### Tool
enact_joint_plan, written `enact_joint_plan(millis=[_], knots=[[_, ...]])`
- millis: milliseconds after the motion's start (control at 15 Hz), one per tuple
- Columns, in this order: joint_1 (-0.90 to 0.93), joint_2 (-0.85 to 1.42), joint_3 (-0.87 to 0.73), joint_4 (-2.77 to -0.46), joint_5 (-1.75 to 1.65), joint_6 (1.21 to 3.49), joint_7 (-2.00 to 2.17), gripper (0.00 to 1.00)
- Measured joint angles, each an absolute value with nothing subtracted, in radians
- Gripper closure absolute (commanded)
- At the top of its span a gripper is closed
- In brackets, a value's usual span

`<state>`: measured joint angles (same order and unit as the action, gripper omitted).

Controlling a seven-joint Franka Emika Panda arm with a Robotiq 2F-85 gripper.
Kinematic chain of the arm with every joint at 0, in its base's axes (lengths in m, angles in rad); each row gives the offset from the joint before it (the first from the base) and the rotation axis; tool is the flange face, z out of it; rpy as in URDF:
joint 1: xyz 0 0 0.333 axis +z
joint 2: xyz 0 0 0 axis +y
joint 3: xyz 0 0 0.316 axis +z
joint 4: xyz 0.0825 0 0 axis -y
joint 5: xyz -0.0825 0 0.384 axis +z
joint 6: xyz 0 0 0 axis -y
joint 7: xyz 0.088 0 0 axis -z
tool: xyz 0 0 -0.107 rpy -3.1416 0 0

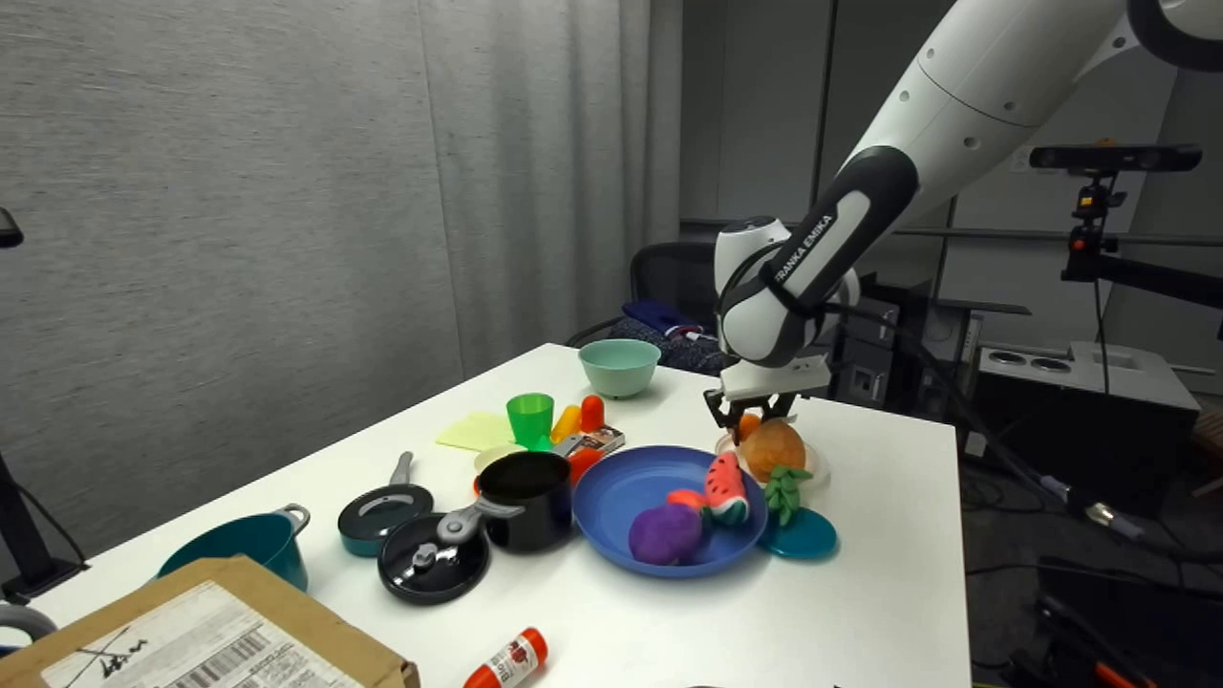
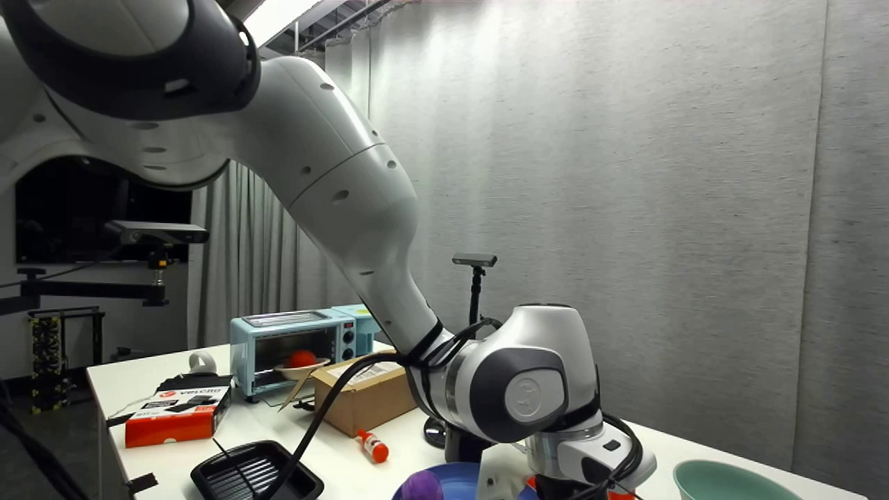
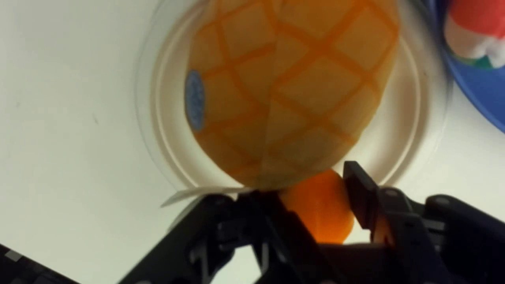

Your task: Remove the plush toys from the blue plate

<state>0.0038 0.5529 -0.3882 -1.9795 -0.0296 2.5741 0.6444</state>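
In an exterior view, white tbl [image 1: 860, 621]; clock centred on blk pot [image 1: 530, 506], 12 = top: green cup [image 1: 530, 418] at 12; mint bowl [image 1: 620, 373] at 1; teal disc [image 1: 803, 537] at 3; red/wht bottle [image 1: 511, 661] on its side at 6; blk lid [image 1: 435, 569] just beside, at 8; cardboard box [image 1: 239, 626] well out, approx 8; blk/teal pan [image 1: 382, 516] at 9; teal pot [image 1: 250, 545] past it, same hr; yellow sheet [image 1: 475, 431] at 11; grey curtain [image 1: 315, 182] approx 11. In an exterior view, same scheme centred on that box: lt-blue toaster oven [image 2: 298, 329] at 10, VELCRO box [image 2: 179, 414] at 9, blk ridged tray [image 2: 267, 469] at 8.
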Motion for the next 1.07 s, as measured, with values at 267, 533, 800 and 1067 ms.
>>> enact_joint_plan(millis=[267, 533, 800, 1067], knots=[[0.004, 0.52, -0.371, -1.962, -0.052, 2.557, 0.578, 0.0], [-0.006, 0.455, -0.35, -1.951, -0.073, 2.49, 0.458, 0.0], [-0.06, 0.422, -0.223, -1.949, 0.049, 2.42, 0.352, 0.0], [-0.057, 0.446, -0.149, -1.944, 0.1, 2.353, 0.364, 0.0]])
